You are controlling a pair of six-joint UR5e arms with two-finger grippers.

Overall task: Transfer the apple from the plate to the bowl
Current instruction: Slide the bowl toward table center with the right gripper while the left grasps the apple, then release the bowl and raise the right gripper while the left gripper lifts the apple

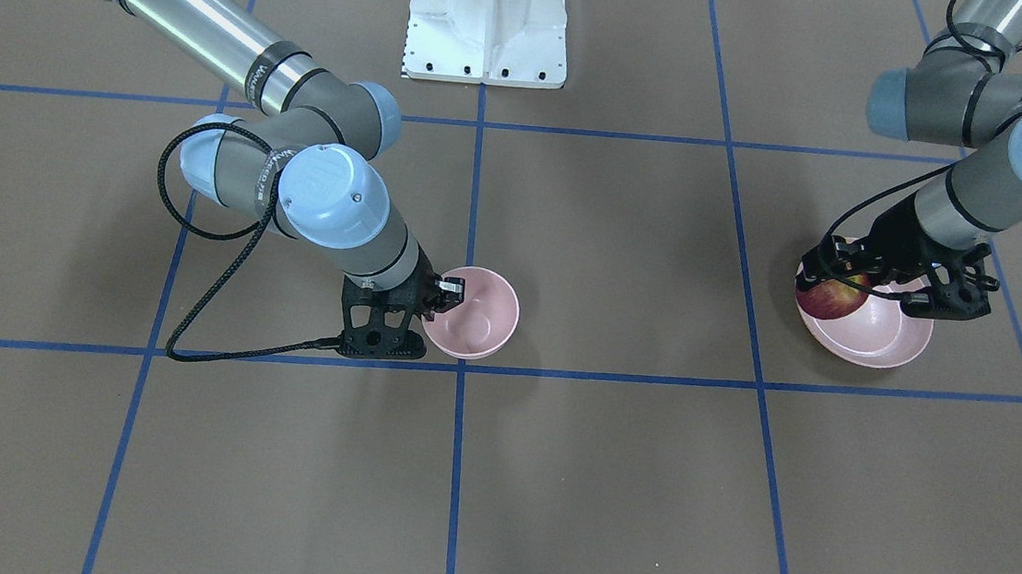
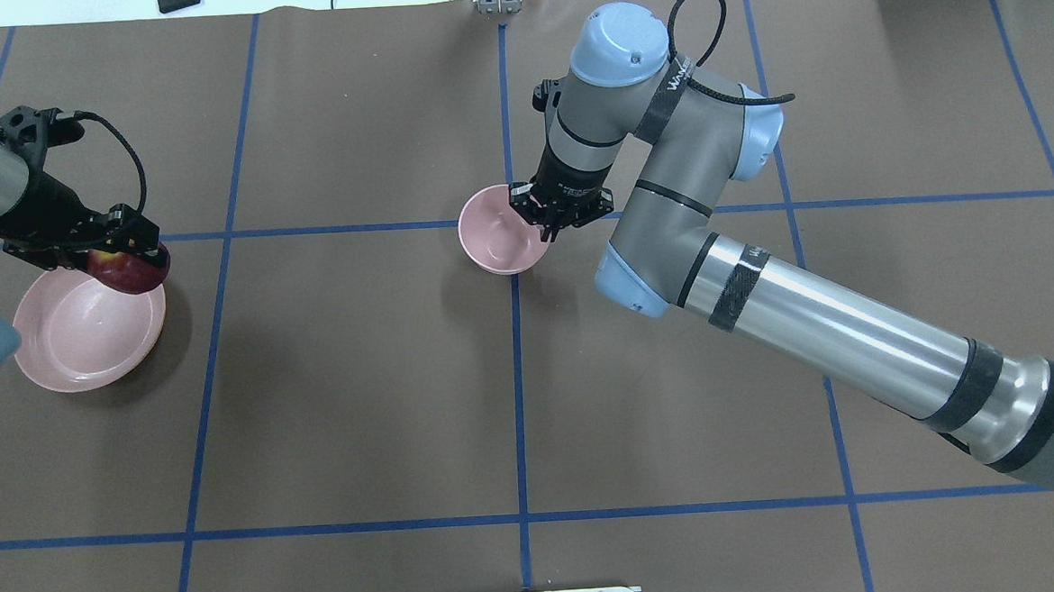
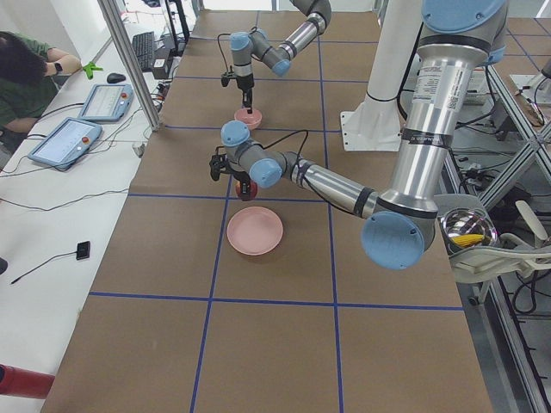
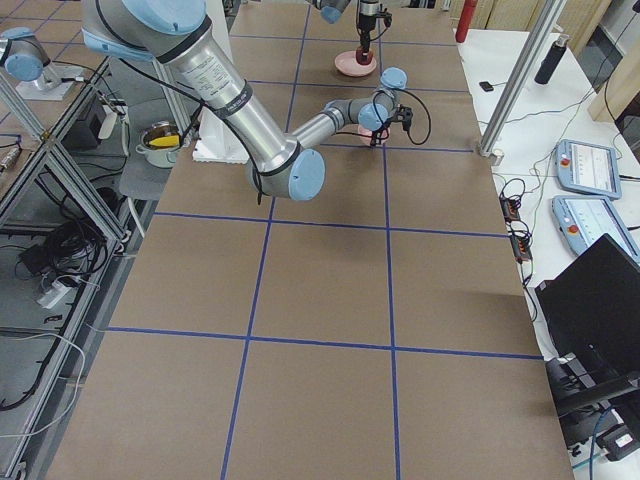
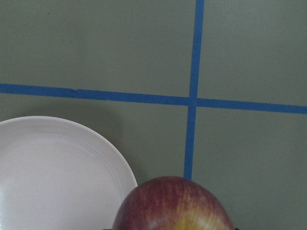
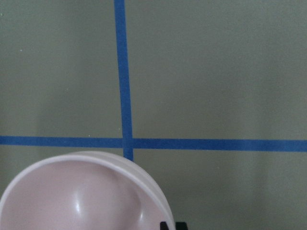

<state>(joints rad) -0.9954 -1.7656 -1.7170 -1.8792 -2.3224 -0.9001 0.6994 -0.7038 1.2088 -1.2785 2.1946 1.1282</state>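
My left gripper [image 2: 126, 259] is shut on the dark-red apple [image 2: 133, 271] and holds it over the far right rim of the wide pink plate [image 2: 69, 342]. The apple also shows in the front view [image 1: 832, 301] and fills the bottom of the left wrist view [image 5: 172, 206], beside the plate's rim [image 5: 72, 158]. The small deep pink bowl [image 2: 492, 239] stands near the table's middle, empty. My right gripper [image 2: 549, 227] is shut on the bowl's rim on its right side. The bowl also shows in the right wrist view [image 6: 81, 196] and in the front view [image 1: 481, 317].
Blue tape lines [image 2: 518, 378] divide the brown table into squares. The white robot base [image 1: 488, 21] stands at the robot's side of the table. The right arm's long forearm [image 2: 854, 333] spans the right half. An operator [image 3: 26, 73] sits by a side desk.
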